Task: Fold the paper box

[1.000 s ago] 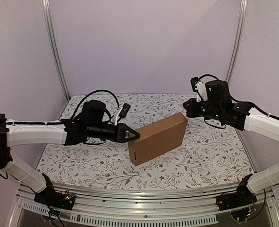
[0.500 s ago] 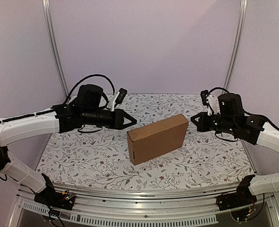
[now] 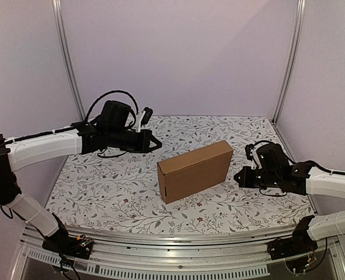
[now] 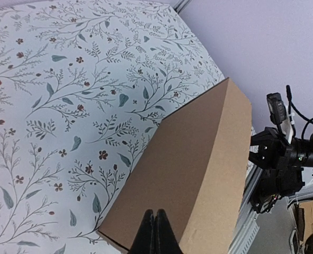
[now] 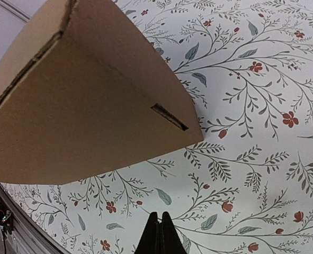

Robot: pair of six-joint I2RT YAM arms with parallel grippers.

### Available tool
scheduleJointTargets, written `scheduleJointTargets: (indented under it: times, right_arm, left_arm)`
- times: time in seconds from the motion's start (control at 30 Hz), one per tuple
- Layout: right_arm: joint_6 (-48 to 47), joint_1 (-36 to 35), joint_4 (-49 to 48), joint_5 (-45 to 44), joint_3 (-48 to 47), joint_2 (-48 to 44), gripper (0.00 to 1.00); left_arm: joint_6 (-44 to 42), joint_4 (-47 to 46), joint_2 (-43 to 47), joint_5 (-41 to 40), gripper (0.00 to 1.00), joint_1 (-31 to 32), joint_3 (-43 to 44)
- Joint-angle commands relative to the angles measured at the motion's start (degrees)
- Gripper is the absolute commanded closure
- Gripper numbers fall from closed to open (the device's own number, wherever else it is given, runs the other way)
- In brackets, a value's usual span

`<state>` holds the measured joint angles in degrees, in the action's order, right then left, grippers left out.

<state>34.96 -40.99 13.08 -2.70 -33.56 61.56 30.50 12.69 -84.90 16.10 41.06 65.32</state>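
Quick status from us: the plain brown corrugated cardboard box [image 3: 194, 170] sits closed up around the middle of the white floral-print table cover [image 3: 102, 192]. Its long line runs from about 8 o'clock to 2 o'clock, with a broad face turned towards the near edge. There's a narrow slit [image 3: 167, 191] in its end face at the 8 o'clock end.

Nothing's touching the box. Around it we only see the black cables [image 3: 111, 96] looping over the left wrist, the metal frame posts [image 3: 67, 58] in the far corners, and the aluminium rail [image 3: 178, 239] along the near edge.

The left arm [image 3: 44, 149] reaches in from 9 o'clock, raised and roughly level. The left claw [image 3: 157, 146] points at the box from about 10 o'clock, near it but apart. It's pinched fully shut and holding nothing.

The right arm [image 3: 333, 184] comes in low from 3 o'clock. The right claw [image 3: 237, 178] sits just beside the box's 4 o'clock corner, with a strip of cloth between them. It's also closed tight on nothing, with its tips meeting in a point.

For room to move, we see open cloth on all sides of the box. The widest stretch is at 9 o'clock, and there's a fair band at 6 o'clock before the rail.
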Motion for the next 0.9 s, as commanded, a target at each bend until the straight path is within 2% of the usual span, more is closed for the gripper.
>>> scheduleJointTargets:
  times: [0.0,0.2,0.43,0.53,0.87]
  right_arm:
    - [7.8,-1.1,-9.3,-0.2,1.6,5.2,1.0]
    - [13.9,-1.1,-18.9,-1.2,0.6,14.5,1.0]
    - [16.9,-1.2,-25.3,-0.2,-3.9,25.0,1.0]
    - [17.0,-1.5,-26.5,0.7,-6.9,29.1,1.0]
    - [16.7,-3.5,-27.7,4.5,-19.4,41.2,1.0]
  left_arm:
    - [0.8,0.4,-4.3,1.6,1.0,-1.0,-0.9]
    - [1.9,-1.2,-7.0,5.0,1.0,-0.9,-2.3]
    - [3.4,-4.4,-7.3,10.4,1.0,-0.8,-5.1]
    - [4.5,-6.5,-7.2,12.8,1.0,-0.7,-6.6]
    - [6.7,-9.5,-4.4,13.0,1.0,-0.4,-11.4]
